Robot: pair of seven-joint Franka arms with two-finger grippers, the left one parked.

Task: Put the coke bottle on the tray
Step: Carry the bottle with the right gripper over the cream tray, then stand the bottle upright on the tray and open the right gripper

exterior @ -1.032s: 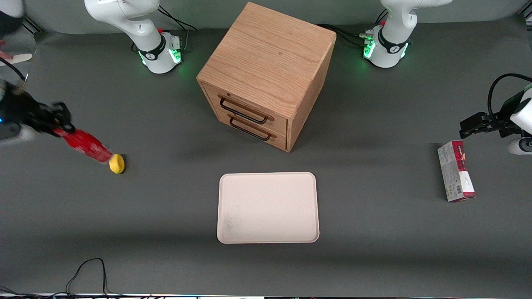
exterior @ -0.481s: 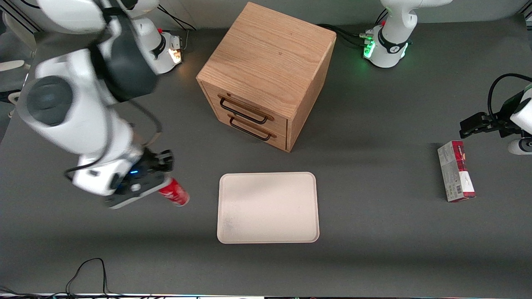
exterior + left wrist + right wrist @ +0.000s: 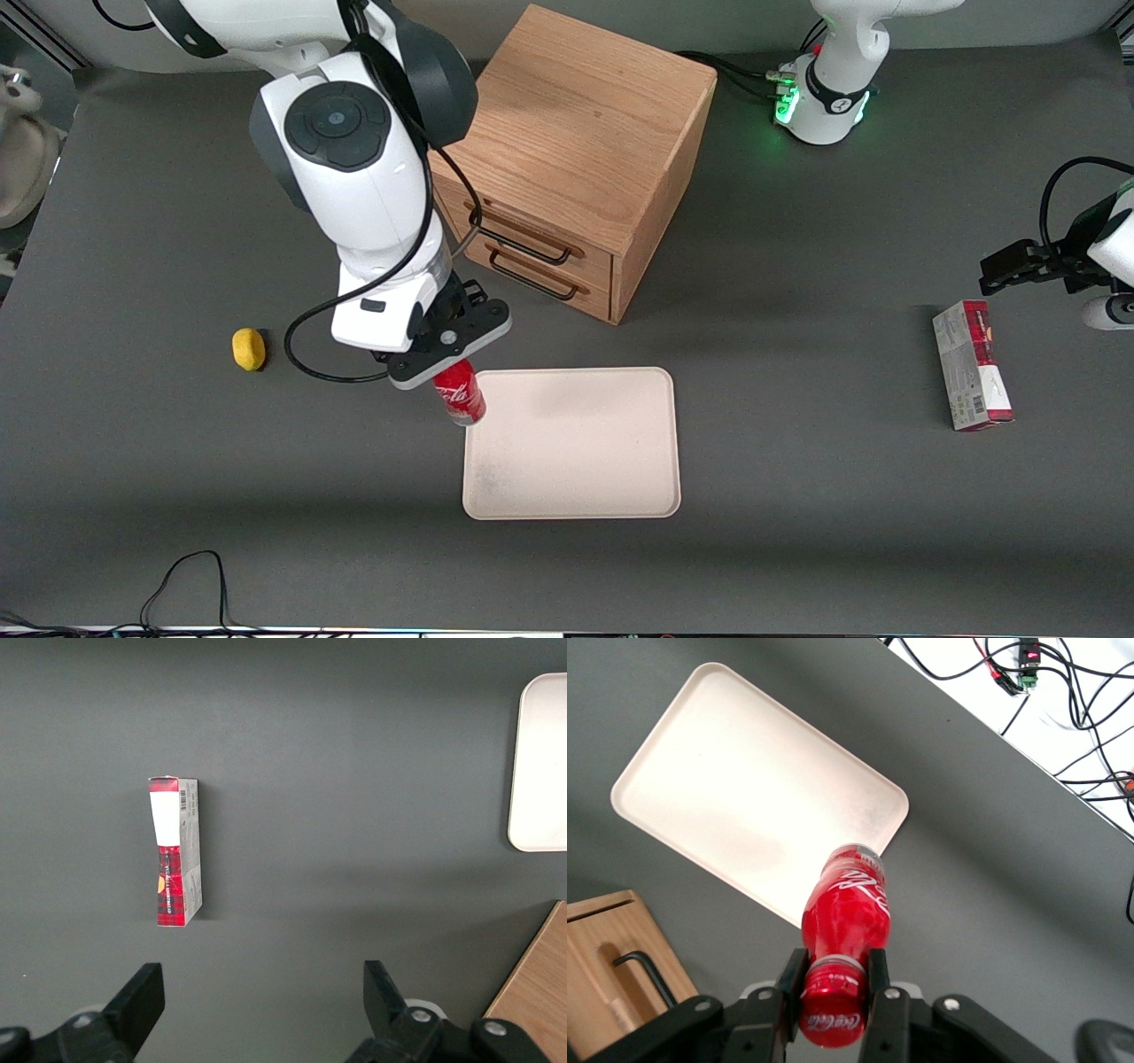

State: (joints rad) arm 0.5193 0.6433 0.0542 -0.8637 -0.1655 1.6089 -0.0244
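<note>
While the hand [image 3: 446, 353] grips the coke bottle [image 3: 459, 395] above the tray [image 3: 585, 461] edge, grey bench [image 3: 797, 496] stays matte.

Your desk [image 3: 797, 549] is a dark grey surface. Directly below the pincer [image 3: 447, 354] and reaching out toward the parked arm's end lies the cream tray [image 3: 576, 461], flat on the desk. The wooden drawer cabinet [image 3: 576, 151] stands on the desk farther from the front camera than the pincer, just beside it. A small yellow lemon-like thing [image 3: 249, 348] lies on the desk toward the working arm's end, apart from the pincer. A red-and-grey carton [image 3: 972, 377] lies flat well away from the pincer, toward the parked arm's end. A black cable [image 3: 190, 576] loops at the desk's near edge.
</note>
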